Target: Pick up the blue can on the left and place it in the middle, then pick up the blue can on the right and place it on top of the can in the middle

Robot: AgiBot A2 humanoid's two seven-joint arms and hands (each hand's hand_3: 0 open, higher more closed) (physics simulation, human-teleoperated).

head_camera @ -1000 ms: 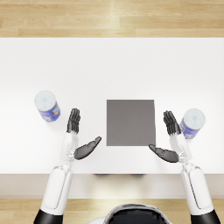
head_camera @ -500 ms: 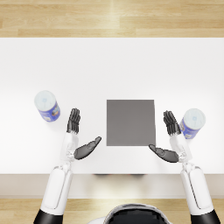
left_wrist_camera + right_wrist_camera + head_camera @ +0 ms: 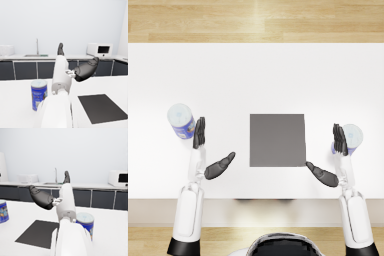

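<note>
A blue can (image 3: 181, 120) with a pale lid stands upright on the white table (image 3: 256, 75) at the left; it also shows in the left wrist view (image 3: 39, 94) and far off in the right wrist view (image 3: 2, 211). My left hand (image 3: 208, 152) is open just right of it, fingers apart, not touching. A second blue can (image 3: 351, 138) stands at the right, seen close in the right wrist view (image 3: 85, 224). My right hand (image 3: 332, 157) is open beside it, holding nothing. A dark grey square mat (image 3: 277, 139) lies flat in the middle between both hands.
The table's front edge (image 3: 256, 199) runs just above my forearms, with wooden floor beyond the far edge. In the wrist views a kitchen counter with a sink tap (image 3: 37, 45) and a microwave (image 3: 99, 49) stands behind the table.
</note>
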